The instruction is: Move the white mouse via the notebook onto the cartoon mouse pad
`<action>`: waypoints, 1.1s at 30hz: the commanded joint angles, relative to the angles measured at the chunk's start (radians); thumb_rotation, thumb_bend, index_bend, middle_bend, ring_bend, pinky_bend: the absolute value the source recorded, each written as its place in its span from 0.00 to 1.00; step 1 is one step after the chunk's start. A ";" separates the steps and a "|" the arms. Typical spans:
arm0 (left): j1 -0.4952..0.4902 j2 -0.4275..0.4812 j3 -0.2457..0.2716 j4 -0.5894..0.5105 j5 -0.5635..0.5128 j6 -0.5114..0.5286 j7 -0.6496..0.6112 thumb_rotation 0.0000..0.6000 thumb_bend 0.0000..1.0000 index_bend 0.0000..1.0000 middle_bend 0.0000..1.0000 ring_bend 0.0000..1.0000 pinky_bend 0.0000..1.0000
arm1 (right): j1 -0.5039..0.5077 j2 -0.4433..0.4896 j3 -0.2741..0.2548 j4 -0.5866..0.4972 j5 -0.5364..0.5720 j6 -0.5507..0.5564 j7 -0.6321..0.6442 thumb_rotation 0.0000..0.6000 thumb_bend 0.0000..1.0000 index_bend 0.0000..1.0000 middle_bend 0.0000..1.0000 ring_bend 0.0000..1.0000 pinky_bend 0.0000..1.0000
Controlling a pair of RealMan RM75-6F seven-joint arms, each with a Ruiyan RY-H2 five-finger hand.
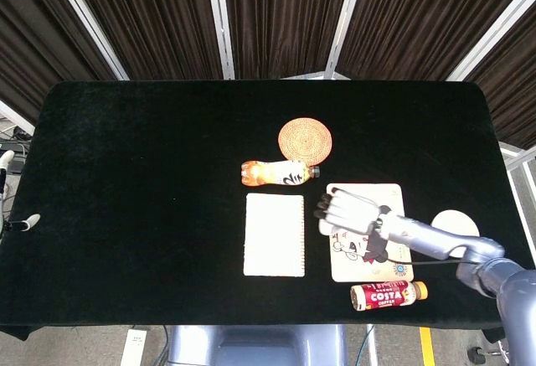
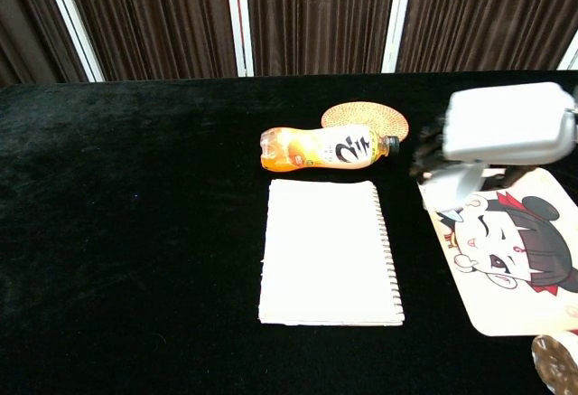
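The white mouse (image 2: 449, 186) is up in the air, held from above in the right hand (image 2: 506, 126), over the left edge of the cartoon mouse pad (image 2: 515, 259). The fingers (image 2: 432, 155) curl down around the mouse. The notebook (image 2: 329, 252) lies flat on the black table (image 2: 135, 232), just left of the pad. An orange drink bottle (image 2: 323, 148) lies on its side behind the notebook, touching a round woven mat (image 2: 364, 115). A coffee bottle (image 1: 388, 295) lies near the pad's front edge

Notebook (image 1: 274, 234) left of mouse pad (image 1: 387, 261)
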 commanded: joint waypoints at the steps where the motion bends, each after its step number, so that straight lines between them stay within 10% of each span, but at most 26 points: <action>1: -0.002 -0.005 0.001 -0.003 0.001 0.004 0.010 1.00 0.00 0.00 0.00 0.00 0.00 | -0.066 -0.057 -0.069 0.175 -0.046 0.096 0.087 1.00 0.50 0.43 0.52 0.37 0.53; 14: -0.012 -0.023 0.004 -0.003 -0.006 -0.003 0.040 1.00 0.00 0.00 0.00 0.00 0.00 | -0.112 -0.142 -0.090 0.334 -0.044 0.168 0.157 1.00 0.35 0.43 0.50 0.36 0.48; 21: -0.014 -0.024 0.004 0.000 -0.010 -0.008 0.041 1.00 0.00 0.00 0.00 0.00 0.00 | -0.123 -0.157 -0.099 0.384 -0.034 0.151 0.132 1.00 0.00 0.21 0.17 0.05 0.14; 33: -0.008 -0.010 0.005 -0.012 0.001 -0.015 0.015 1.00 0.00 0.00 0.00 0.00 0.00 | -0.148 -0.065 -0.098 0.338 -0.010 0.198 0.052 1.00 0.00 0.18 0.12 0.00 0.07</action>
